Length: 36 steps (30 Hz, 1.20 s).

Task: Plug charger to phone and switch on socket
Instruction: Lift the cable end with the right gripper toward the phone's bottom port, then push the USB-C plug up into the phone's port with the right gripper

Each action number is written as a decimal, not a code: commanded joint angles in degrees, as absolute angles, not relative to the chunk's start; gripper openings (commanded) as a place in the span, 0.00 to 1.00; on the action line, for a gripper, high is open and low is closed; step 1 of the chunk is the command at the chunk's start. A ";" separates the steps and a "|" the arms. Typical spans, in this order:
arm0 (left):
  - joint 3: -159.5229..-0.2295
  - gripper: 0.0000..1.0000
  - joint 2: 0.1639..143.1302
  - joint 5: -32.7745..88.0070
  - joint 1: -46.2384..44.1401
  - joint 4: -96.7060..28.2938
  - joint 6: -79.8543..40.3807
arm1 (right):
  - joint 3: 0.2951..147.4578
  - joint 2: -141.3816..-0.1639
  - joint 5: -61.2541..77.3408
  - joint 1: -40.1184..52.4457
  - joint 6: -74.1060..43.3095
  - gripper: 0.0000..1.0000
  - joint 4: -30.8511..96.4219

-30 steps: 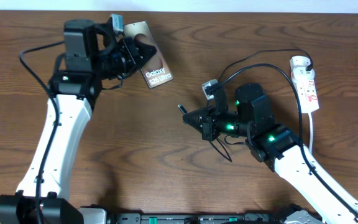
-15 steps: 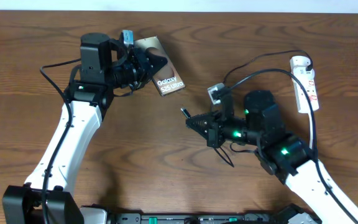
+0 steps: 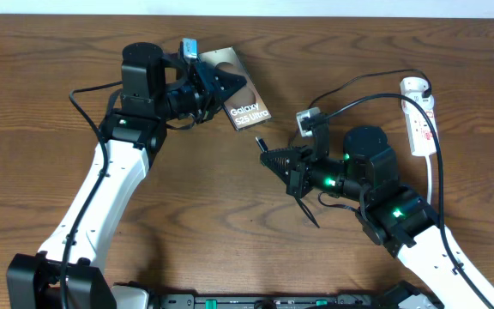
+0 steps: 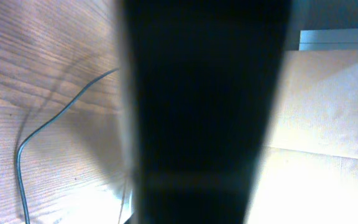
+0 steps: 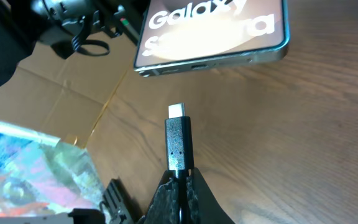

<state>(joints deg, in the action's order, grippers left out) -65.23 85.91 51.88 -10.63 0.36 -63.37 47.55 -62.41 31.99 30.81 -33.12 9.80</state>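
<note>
In the left wrist view, probably the phone point(image 3: 249, 110) blocks the middle.

The bronze-brown phone point(image 3: 249, 110), its white "Galaxy S25 Ultra" lettering facing up, is held across its middle by the left gripper point(image 3: 219, 82). Its port edge is turned toward the charger point(image 5: 178, 144). The charger's silver-tipped black connector sticks out of the right gripper point(image 5: 178, 179), aimed at that edge, near but not touching. The white socket point(image 3: 422, 120) lies by the tabletop's point(image 3: 187, 215) right edge, well apart.
</note>
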 commanded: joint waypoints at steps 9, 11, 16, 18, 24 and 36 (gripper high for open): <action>-65.91 0.07 84.64 57.67 -10.76 6.15 -64.42 | 48.10 -62.26 28.53 30.46 -34.76 0.01 6.59; -65.91 0.07 84.64 57.87 -10.76 6.15 -64.42 | 48.10 -62.26 28.29 30.46 -34.74 0.01 6.37; -65.91 0.07 84.64 57.89 -10.76 6.15 -64.42 | 48.10 -62.26 27.94 30.46 -34.72 0.01 5.93; -65.91 0.07 84.64 57.89 -10.87 6.17 -64.42 | 48.10 -62.39 27.97 30.48 -34.72 0.01 5.96; -65.91 0.07 84.64 57.41 -11.66 6.22 -65.08 | 48.10 -63.20 27.99 30.48 -34.72 0.01 5.96; -65.91 0.06 84.64 57.36 -11.70 6.39 -63.88 | 48.10 -63.99 29.17 30.48 -34.70 0.01 4.32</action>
<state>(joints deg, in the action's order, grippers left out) -65.23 85.91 55.68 -11.49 5.63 -64.66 47.55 -63.88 28.51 30.83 -34.13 5.02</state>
